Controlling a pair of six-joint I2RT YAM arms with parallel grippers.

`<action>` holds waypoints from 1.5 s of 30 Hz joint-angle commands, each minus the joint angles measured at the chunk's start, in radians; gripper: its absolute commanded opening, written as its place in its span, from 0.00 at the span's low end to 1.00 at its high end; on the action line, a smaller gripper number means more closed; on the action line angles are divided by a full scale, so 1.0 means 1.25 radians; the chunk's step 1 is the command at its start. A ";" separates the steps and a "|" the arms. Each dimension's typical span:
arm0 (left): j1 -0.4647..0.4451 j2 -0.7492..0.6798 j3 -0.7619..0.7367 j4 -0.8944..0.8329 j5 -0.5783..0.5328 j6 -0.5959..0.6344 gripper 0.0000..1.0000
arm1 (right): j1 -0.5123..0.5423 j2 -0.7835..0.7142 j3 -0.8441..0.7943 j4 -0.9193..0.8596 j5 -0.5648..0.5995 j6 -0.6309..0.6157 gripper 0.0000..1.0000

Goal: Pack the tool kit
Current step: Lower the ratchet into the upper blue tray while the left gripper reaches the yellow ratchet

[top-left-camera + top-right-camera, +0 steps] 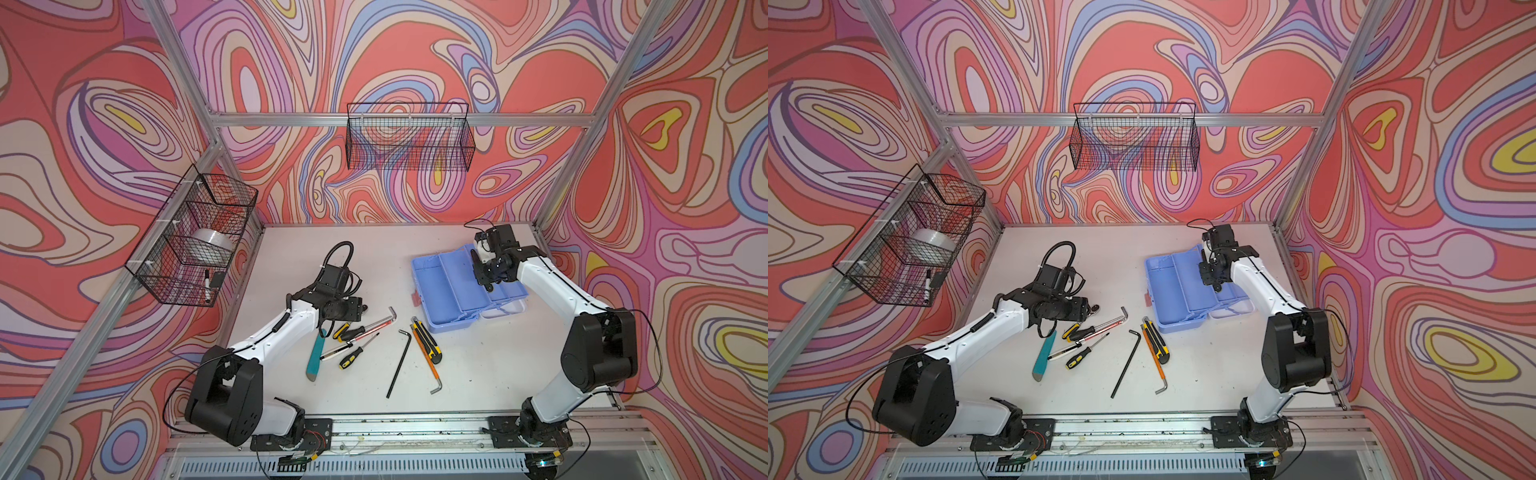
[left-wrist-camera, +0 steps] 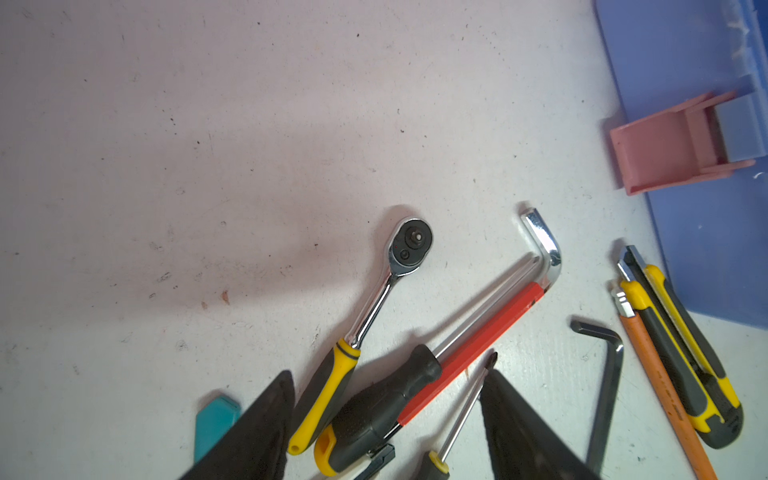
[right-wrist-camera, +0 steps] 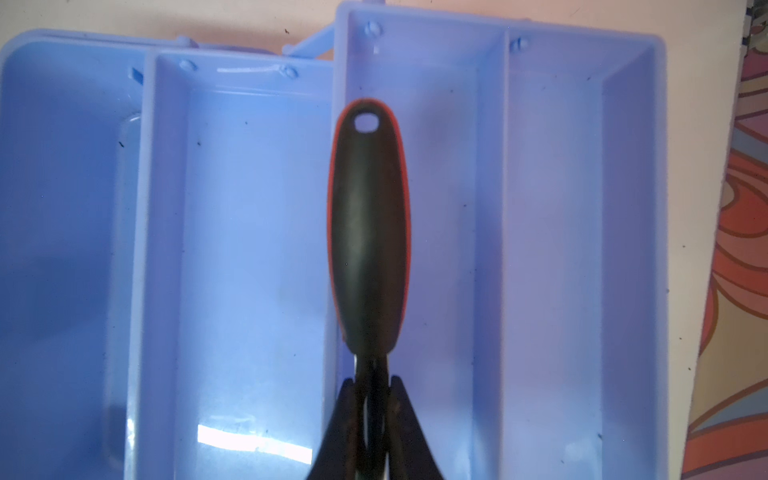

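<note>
Toolbox (image 1: 436,286) open, right claw (image 3: 372,380) holding black-handled tool (image 3: 368,228), screwdrivers (image 1: 350,358) beside

Nothing written can be read in any view: no brand, number, label or sign.

The orange hex key (image 2: 665,386), lying among the loose tools towards the tabletop's front edge, carries a faint line of dark print along its sleeve in the left wrist view. It is too blurred to make out.

The marker (image 1: 206,284) in the wire basket (image 1: 174,291) beyond the tabletop's left edge has a pale band on its barrel, too small to tell whether it bears lettering.
</note>
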 commanded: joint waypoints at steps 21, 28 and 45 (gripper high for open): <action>-0.003 0.093 0.054 -0.027 0.022 0.031 0.56 | 0.000 -0.023 -0.002 -0.007 -0.002 0.045 0.32; -0.002 0.112 0.045 -0.047 0.012 0.021 0.52 | 0.000 -0.046 0.003 0.003 -0.002 0.064 0.42; -0.002 0.177 0.058 -0.087 0.023 0.019 0.43 | 0.001 -0.102 0.007 0.037 0.037 0.104 0.56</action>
